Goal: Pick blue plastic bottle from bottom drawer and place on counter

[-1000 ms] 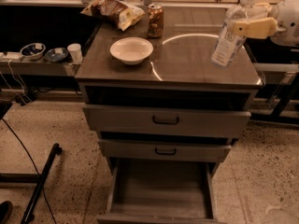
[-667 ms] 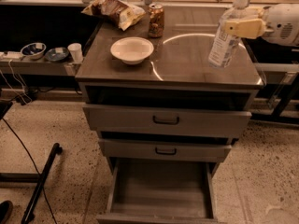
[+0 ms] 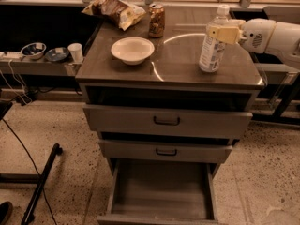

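Observation:
The blue plastic bottle (image 3: 212, 43), clear with a white cap and pale label, is upright at the right side of the counter (image 3: 178, 64), its base on or just above the top. My gripper (image 3: 219, 33) reaches in from the right and its cream fingers (image 3: 226, 34) are opening around the bottle's upper part. The white arm extends off to the right. The bottom drawer (image 3: 161, 191) is pulled open below and its grey inside shows nothing in it.
On the counter stand a white bowl (image 3: 132, 49), a brown drink can (image 3: 156, 20) and a chip bag (image 3: 114, 11) at the back. Two shallower drawers (image 3: 166, 121) with dark handles are slightly open. A lower side shelf at left holds bowls (image 3: 33, 50) and a cup (image 3: 75, 52).
My gripper has moved left and down with the bottle, from over the counter's right edge to a spot further in on the counter.

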{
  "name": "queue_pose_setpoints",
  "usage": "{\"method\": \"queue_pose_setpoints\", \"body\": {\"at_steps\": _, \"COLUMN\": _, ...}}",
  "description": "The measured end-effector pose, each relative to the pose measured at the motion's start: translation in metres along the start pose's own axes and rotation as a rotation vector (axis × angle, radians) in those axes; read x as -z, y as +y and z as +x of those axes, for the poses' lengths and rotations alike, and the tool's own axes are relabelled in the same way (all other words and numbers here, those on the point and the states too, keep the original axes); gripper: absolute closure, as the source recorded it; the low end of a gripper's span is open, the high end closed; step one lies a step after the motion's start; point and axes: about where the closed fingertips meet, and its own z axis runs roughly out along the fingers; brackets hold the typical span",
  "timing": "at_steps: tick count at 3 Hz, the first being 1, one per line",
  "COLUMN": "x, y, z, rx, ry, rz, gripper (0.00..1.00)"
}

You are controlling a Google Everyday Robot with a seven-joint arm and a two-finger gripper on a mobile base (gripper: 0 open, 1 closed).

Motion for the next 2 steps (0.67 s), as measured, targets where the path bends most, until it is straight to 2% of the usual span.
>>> {"method": "queue_pose_setpoints", "body": {"at_steps": 1, "x": 0.0, "y": 0.0, "z": 0.0, "rx": 0.0, "ry": 0.0, "rz": 0.0, "gripper": 0.5}}
{"method": "queue_pose_setpoints", "body": {"at_steps": 2, "x": -0.0001, "y": 0.0001, "z": 0.0, "rx": 0.0, "ry": 0.0, "rz": 0.0, "gripper": 0.19}}
